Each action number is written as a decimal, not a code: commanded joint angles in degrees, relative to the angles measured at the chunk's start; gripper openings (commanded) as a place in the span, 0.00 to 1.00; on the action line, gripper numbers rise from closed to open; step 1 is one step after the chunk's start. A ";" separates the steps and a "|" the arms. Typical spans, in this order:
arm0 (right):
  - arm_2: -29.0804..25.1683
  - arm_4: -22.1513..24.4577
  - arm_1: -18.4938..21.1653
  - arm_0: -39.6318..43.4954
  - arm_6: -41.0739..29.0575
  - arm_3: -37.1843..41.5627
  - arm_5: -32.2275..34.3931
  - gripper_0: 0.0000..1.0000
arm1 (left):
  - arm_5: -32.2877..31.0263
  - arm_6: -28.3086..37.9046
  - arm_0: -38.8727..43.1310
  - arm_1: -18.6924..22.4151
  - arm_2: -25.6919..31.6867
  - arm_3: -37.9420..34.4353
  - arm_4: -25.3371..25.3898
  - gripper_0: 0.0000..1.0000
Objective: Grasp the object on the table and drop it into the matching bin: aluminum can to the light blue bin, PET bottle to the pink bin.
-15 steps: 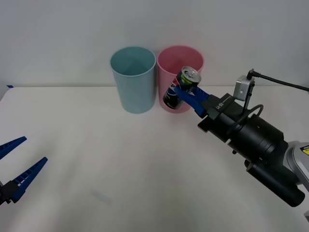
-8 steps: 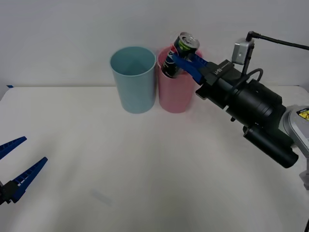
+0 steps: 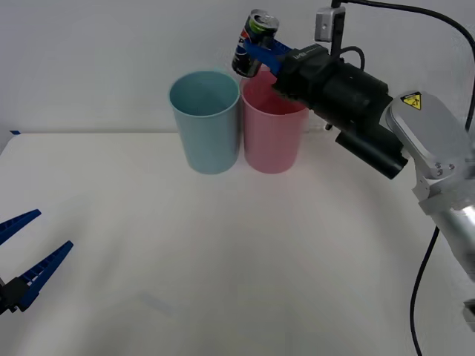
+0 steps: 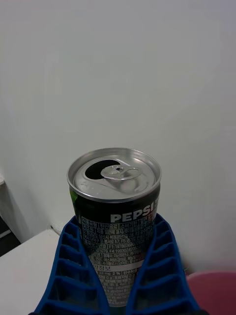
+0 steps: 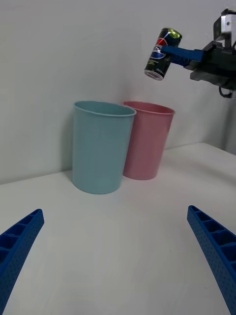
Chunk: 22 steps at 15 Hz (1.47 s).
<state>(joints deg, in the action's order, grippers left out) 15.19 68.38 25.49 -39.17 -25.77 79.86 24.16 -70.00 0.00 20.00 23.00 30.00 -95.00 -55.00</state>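
Blue ribbed fingers of the right gripper are clamping the can, tilted, in the air over the near-side rims of the pink bin and light blue bin by the worktop's far edge. Best to be sliding it fully over the light blue mouth before letting go. The left gripper is waiting, fingers spread, at the near left corner.

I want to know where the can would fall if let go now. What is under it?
The can, held tilted in the right gripper, hangs above the pink bin's left rim, near the blue bin. The left gripper waits open, low.
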 commanded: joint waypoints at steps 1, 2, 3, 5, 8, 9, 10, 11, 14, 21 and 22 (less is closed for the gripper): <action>0.19 2.11 -3.52 -5.83 0.20 -8.40 0.01 0.00 | 0.00 0.00 0.00 0.00 0.00 0.00 0.00 1.00; 0.55 2.46 -4.49 -7.68 0.46 -11.04 0.01 0.00 | 0.00 0.00 0.00 0.00 0.00 0.00 0.00 1.00; 0.90 2.82 -5.54 -9.26 0.64 -13.59 0.01 0.00 | 0.00 0.00 0.00 0.00 0.00 0.00 0.00 1.00; 1.78 2.82 -7.48 -13.04 1.25 -19.13 0.01 0.00 | 0.00 0.00 0.00 0.00 0.00 0.00 0.00 1.00; 2.48 2.90 -10.02 -16.90 2.04 -25.19 -0.70 0.00 | 0.00 0.00 0.00 0.00 0.00 0.00 0.00 1.00; 2.57 2.90 -10.11 -17.17 2.31 -25.72 -0.96 0.00 | 0.00 0.00 0.00 0.00 0.00 0.00 0.00 1.00; 2.66 2.90 -10.20 -17.17 2.39 -25.81 -1.05 0.00 | 0.00 0.00 0.00 0.00 0.00 0.00 0.00 1.00; 3.01 2.90 -10.20 -17.17 2.39 -25.72 -1.14 0.00 | 0.00 0.00 0.00 0.00 0.00 0.00 0.00 1.00; 3.36 2.90 -10.29 -17.17 2.39 -25.72 -1.31 0.56 | 0.00 0.00 0.00 0.00 0.00 0.00 0.00 1.00; 3.27 2.64 -10.20 -17.17 3.71 -25.72 -1.40 1.00 | 0.00 0.00 0.00 0.00 0.00 0.00 0.00 1.00; 3.27 2.20 -10.20 -17.17 4.06 -25.72 -1.31 1.00 | 0.00 0.00 0.00 0.00 0.00 0.00 0.00 1.00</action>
<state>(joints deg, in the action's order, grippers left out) 18.48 70.91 15.28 -56.34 -21.95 54.13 22.78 -70.00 0.00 20.00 23.00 30.00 -95.00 -55.00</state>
